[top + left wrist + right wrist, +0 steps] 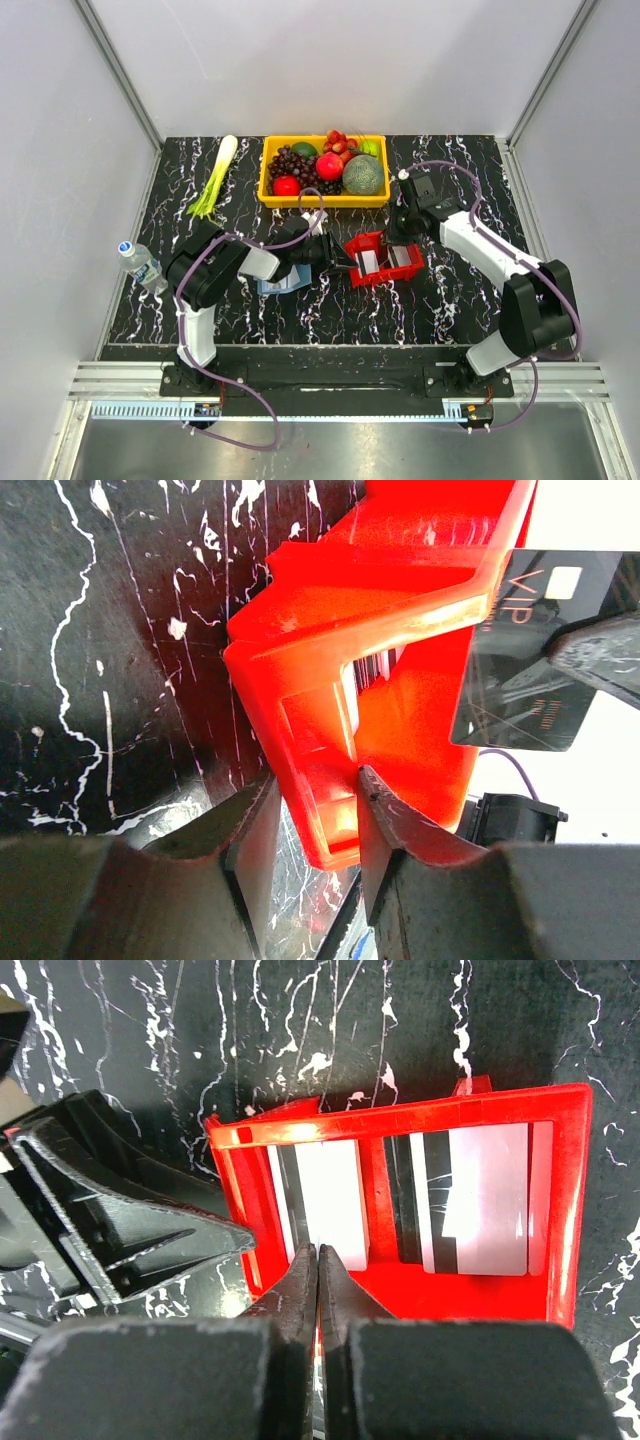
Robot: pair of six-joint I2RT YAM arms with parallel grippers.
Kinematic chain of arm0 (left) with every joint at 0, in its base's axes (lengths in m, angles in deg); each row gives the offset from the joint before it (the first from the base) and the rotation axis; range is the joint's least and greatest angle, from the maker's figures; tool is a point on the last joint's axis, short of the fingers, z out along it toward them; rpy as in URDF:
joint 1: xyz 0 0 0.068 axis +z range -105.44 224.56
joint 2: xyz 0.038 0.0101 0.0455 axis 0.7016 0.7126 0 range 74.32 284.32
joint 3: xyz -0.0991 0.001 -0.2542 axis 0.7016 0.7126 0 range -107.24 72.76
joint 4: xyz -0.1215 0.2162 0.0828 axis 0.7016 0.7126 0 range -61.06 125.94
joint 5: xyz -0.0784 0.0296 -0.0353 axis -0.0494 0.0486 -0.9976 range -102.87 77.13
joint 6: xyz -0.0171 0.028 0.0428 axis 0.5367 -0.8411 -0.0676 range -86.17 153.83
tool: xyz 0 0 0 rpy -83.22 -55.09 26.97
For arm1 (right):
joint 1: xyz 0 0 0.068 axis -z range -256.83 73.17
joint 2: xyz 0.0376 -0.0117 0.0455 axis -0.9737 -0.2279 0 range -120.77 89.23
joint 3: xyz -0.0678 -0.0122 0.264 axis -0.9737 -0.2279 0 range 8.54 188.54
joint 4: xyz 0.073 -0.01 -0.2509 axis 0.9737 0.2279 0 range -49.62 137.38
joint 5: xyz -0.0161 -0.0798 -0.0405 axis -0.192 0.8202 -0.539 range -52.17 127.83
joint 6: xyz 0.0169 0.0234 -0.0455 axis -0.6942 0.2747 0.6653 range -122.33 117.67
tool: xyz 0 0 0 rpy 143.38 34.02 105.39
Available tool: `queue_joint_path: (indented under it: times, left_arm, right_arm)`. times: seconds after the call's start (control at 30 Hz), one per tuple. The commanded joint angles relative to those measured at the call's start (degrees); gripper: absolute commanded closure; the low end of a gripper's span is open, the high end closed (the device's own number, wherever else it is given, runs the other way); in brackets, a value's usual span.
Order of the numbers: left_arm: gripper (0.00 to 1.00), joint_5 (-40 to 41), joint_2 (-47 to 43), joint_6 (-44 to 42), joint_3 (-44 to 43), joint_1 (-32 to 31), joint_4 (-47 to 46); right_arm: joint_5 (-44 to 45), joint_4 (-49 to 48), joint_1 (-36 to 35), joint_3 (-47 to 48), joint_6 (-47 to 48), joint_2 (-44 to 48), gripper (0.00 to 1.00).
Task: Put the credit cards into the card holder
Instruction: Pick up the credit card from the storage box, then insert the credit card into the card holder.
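The black marbled desk (450, 300) carries a yellow fruit bin (264, 180) at its far edge. The red tray (366, 244) sits mid-desk, and the left fingers (390, 815) grasp its left wall. The blue card holder (284, 284) lies left of the tray, under the left arm. White cards (475, 1195) show in both tray compartments. The right fingers (305, 1285), clenched, pinch a dark card (520, 670) above the tray.

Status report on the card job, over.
Left end effector clamped on red tray wall. Right end effector shut on dark card at tray. Card holder left of tray, partly under left arm.
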Motion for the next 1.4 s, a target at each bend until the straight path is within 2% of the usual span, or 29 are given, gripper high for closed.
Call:
queue_joint_path:
  times: [0.0,0.1,0.27,0.37,0.5,0.63,0.8,0.9,0.97,1.0,1.07,1.23,1.37]
  left_arm:
    - [0.71,-0.42,-4.51,-4.02,-2.06,-0.48,1.00]
    - [0.69,-0.33,-5.83,-4.64,-2.76,-0.48,1.97]
    - [0.62,-0.06,-9.16,-7.27,-4.08,-0.48,4.43]
    - [0.57,0.90,-12.59,-10.43,-5.48,-0.40,9.16]
    - [0.54,4.06,-17.60,-13.95,-5.75,-0.48,14.97]
    - [0.49,6.69,-21.38,-17.12,-6.19,-0.40,22.27]
    - [0.48,8.99,-22.70,-17.74,-4.61,-0.04,25.44]
    - [0.48,15.47,-28.57,-18.61,-1.81,0.57,27.28]
    - [0.45,20.48,-32.45,-20.89,-1.79,2.23,32.28]
    - [0.43,23.29,-33.86,-21.86,-2.14,3.37,37.69]
    - [0.42,25.60,-36.84,-22.48,-1.10,6.36,41.95]
    - [0.38,27.01,-45.29,-21.43,6.19,14.62,44.24]
    - [0.39,29.81,-45.82,-20.73,8.31,16.74,47.50]
  right_arm:
    - [-0.20,-1.84,-0.13,3.21,-3.34,4.44,1.00]
    - [-1.78,-2.37,-0.13,2.95,-5.62,4.97,1.00]
    - [-6.35,-9.39,-0.13,-0.92,-12.56,8.57,1.00]
    - [-5.92,-12.21,-0.13,-3.38,-14.94,10.50,1.00]
    - [-5.12,-14.06,-0.13,-4.97,-15.56,12.44,1.00]
    - [-8.19,-17.48,-0.13,-6.54,-15.74,12.79,1.00]
    - [-9.95,-18.62,-0.13,-6.99,-16.00,11.13,1.00]
    - [-11.53,-19.33,-0.22,-6.46,-15.92,9.55,1.00]
    - [-12.15,-19.86,-1.10,-5.50,-15.48,8.40,1.00]
    - [-11.89,-19.86,-2.14,-4.62,-14.95,7.70,1.00]
    - [-10.93,-19.25,-5.04,-1.99,-13.37,5.60,1.00]
    - [-10.31,-18.98,-11.37,3.73,-12.49,-0.21,1.00]
    - [-11.80,-19.34,-16.21,8.64,-11.52,-5.74,1.00]
